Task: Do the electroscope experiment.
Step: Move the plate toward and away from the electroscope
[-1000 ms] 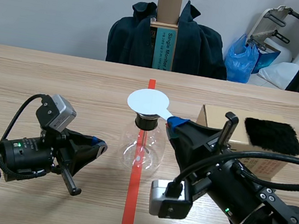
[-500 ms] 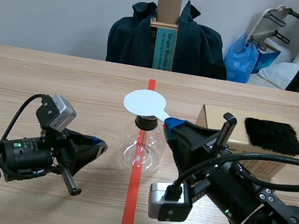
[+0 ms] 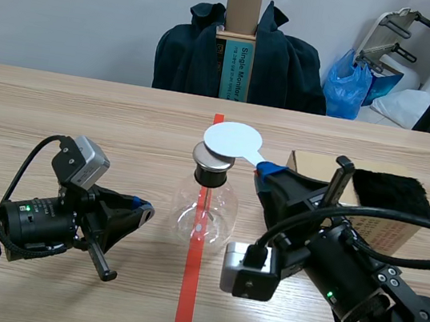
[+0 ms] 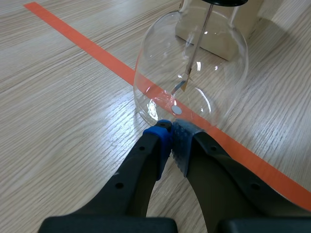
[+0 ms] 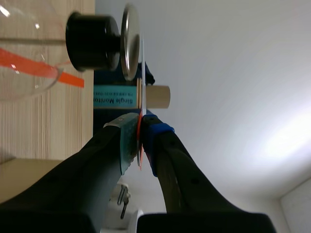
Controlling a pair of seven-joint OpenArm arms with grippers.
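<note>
The electroscope is a clear glass flask [image 3: 204, 212] with a black stopper [image 3: 212, 177] and a metal plate [image 3: 214, 158] on top, standing on the red tape line. My right gripper [image 3: 269, 170] is shut on the handle of a white disc [image 3: 233, 139], held just above and to the right of the plate. In the right wrist view the white disc [image 5: 142, 73] shows edge-on beside the metal plate [image 5: 129, 41], pinched in the right gripper [image 5: 140, 121]. My left gripper [image 3: 140, 206] rests low, left of the flask, shut on nothing. Its tips [image 4: 171, 132] lie near the flask [image 4: 194, 63], where foil leaves [image 4: 181, 86] hang.
A cardboard box [image 3: 311, 167] with a black fur pad [image 3: 392, 194] on it stands right of the flask, behind my right arm. A chair draped with a dark jacket [image 3: 243, 56] sits past the table's far edge.
My right gripper has carried the white disc to the right and a little up, uncovering the metal plate. The left arm has not moved.
</note>
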